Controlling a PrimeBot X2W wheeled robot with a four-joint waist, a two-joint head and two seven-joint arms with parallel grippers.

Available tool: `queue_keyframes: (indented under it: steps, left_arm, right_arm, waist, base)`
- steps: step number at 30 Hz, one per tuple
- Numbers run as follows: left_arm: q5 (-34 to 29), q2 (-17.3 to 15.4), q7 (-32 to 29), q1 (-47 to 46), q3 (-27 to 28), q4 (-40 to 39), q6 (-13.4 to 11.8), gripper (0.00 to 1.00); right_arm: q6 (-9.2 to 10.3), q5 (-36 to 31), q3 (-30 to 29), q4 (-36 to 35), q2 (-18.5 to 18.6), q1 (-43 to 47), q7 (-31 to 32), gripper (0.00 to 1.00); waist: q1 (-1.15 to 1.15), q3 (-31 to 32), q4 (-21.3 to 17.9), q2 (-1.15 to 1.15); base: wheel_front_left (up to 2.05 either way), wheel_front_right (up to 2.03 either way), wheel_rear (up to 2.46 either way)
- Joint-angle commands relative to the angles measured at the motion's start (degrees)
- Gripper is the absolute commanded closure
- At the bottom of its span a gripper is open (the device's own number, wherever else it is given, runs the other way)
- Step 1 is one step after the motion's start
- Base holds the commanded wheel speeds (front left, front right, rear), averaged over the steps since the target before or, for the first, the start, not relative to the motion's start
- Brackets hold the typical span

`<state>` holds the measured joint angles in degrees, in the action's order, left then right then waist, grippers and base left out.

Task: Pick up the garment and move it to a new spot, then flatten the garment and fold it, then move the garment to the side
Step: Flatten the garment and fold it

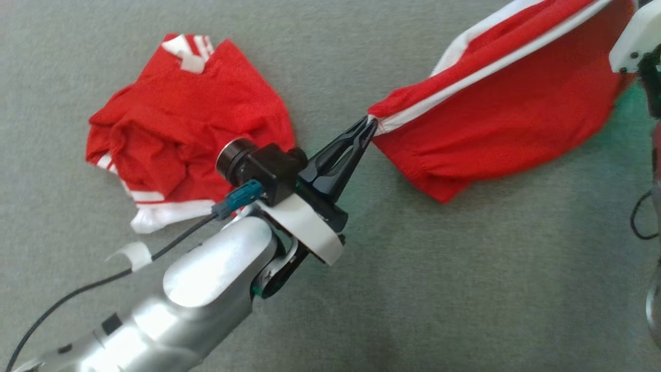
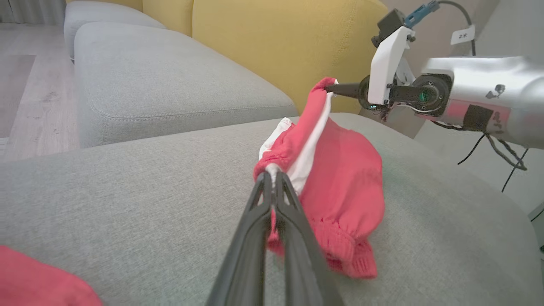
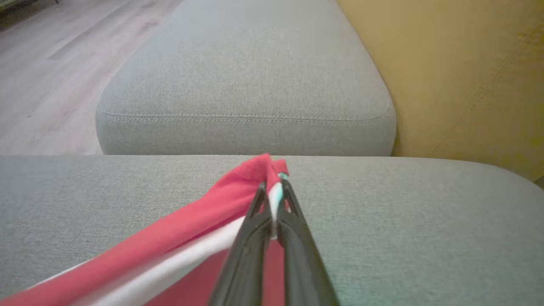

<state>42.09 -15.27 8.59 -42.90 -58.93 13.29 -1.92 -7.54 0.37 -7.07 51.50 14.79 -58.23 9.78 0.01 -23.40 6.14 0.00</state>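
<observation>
A red garment with a white stripe hangs stretched above the grey cushion, held at two ends. My left gripper is shut on its left corner, seen close in the left wrist view where the garment droops past the gripper. At the upper right my right gripper is shut on the other end; its white wrist mount shows there. The left wrist view has that right gripper pinching the top edge. From the right wrist, the gripper clamps the red and white hem.
A second crumpled red garment with white trim lies on the grey cushion at the left. A yellow backrest rises behind, and another grey cushion lies beyond a seam. Wooden floor runs past the sofa's edge.
</observation>
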Motion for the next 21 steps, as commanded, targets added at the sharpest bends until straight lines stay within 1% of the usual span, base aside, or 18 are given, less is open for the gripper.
queue_keyframes:
  steps: [1, 6, 7, 8, 9, 10, 11, 12, 17, 21]
  left_arm:
    - [-0.8, -0.56, 0.42, -2.76, 1.58, -0.86, 0.37, 1.0]
    - [-1.3, 0.87, 0.64, -3.9, 0.75, 0.42, 0.96, 1.0]
    - [-1.43, 1.05, 0.49, -4.1, 0.49, 0.77, 1.08, 1.0]
    - [-1.49, 1.23, 0.45, -4.25, 0.33, 1.06, 1.16, 1.0]
    - [-1.52, 1.41, 0.53, -4.37, 0.28, 1.32, 1.16, 1.0]
    - [-1.71, 1.5, 0.57, -4.5, 0.13, 1.59, 1.13, 0.61]
    - [-1.89, 1.56, 0.62, -4.6, -0.02, 1.84, 1.09, 0.16]
    - [-1.98, 1.59, 0.72, -4.65, -0.05, 2.08, 0.98, 0.0]
    - [-1.77, 1.42, 1.46, -4.67, 0.71, 2.7, 0.25, 0.0]
    - [-1.76, 0.48, 2.61, -4.58, 2.07, 2.65, -0.97, 0.0]
  right_arm:
    - [0.05, -0.94, 0.27, -0.45, 0.31, -2.72, -1.09, 1.0]
    - [0.05, -3.11, -0.57, 4.45, 0.56, -5.18, -3.23, 1.0]
    - [0.05, -3.97, -0.8, 5.2, 0.85, -5.53, -3.74, 0.65]
    - [0.05, -4.78, -1.15, 6.03, 1.02, -5.8, -4.06, 0.0]
    - [0.05, -5.31, -1.74, 6.84, 1.0, -6.08, -4.37, 0.0]
    - [0.05, -5.87, -2.15, 7.56, 0.9, -6.32, -4.75, 0.0]
    - [0.05, -6.42, -2.53, 8.24, 0.81, -6.56, -5.12, 0.0]
    - [0.05, -6.9, -2.91, 8.87, 0.7, -6.8, -5.51, 0.0]
    - [0.05, -7.8, -4.23, 11.12, 0.12, -7.59, -7.37, 0.0]
    - [0.05, -7.47, -5.23, 12.8, -0.35, -8.02, -9.57, 0.0]
  waist:
    - [-0.01, -1.46, 1.47, 0.0]
    - [-0.01, -2.64, 2.59, 0.0]
    - [-0.01, -2.77, 2.7, 0.0]
    - [-0.01, -2.88, 2.78, 0.0]
    - [-0.01, -2.97, 2.83, 0.0]
    - [-0.01, -3.02, 2.82, 0.0]
    - [-0.01, -3.02, 2.8, 0.0]
    - [-0.01, -2.97, 2.74, 0.0]
    - [-0.01, -2.22, 2.1, 0.0]
    - [-0.01, -0.43, 1.03, 0.0]
  base:
    - [0.0, 0.0, 0.0]
    - [0.0, 0.0, 0.0]
    - [0.0, 0.0, 0.0]
    - [0.0, 0.0, 0.0]
    - [0.0, 0.0, 0.0]
    - [0.0, 0.0, 0.0]
    - [0.0, 0.0, 0.0]
    - [0.0, 0.0, 0.0]
    - [0.0, 0.0, 0.0]
    - [0.0, 0.0, 0.0]
